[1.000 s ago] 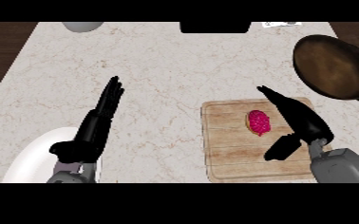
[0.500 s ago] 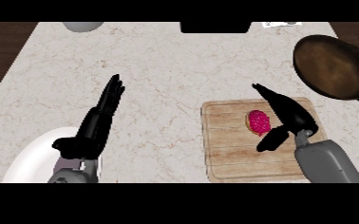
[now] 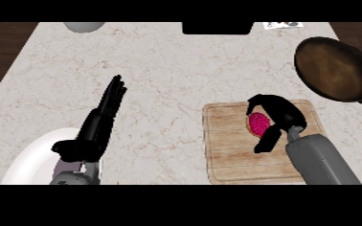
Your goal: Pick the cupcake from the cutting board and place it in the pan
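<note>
One step, the grasp, is judged in hand: the pink cupcake (image 3: 259,123) on the cutting board (image 3: 230,148), lower right, is being curled around by the right hand (image 3: 279,117), and a lift toward the pan (image 3: 332,69) at the right edge is called for next.

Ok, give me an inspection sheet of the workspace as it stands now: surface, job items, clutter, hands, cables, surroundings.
Surface: pale marbled counter.
Job's things: pink cupcake on the wooden cutting board; dark pan at the right edge, nothing seen in it.
Clutter: white plate lower left; grey round object, black object and a small printed item along the far edge.
Hands: right hand curled round the cupcake; left hand open, resting at the left, partly over the plate.
Cables: nothing seen.
Surroundings: dark wood beyond the counter's corners.
</note>
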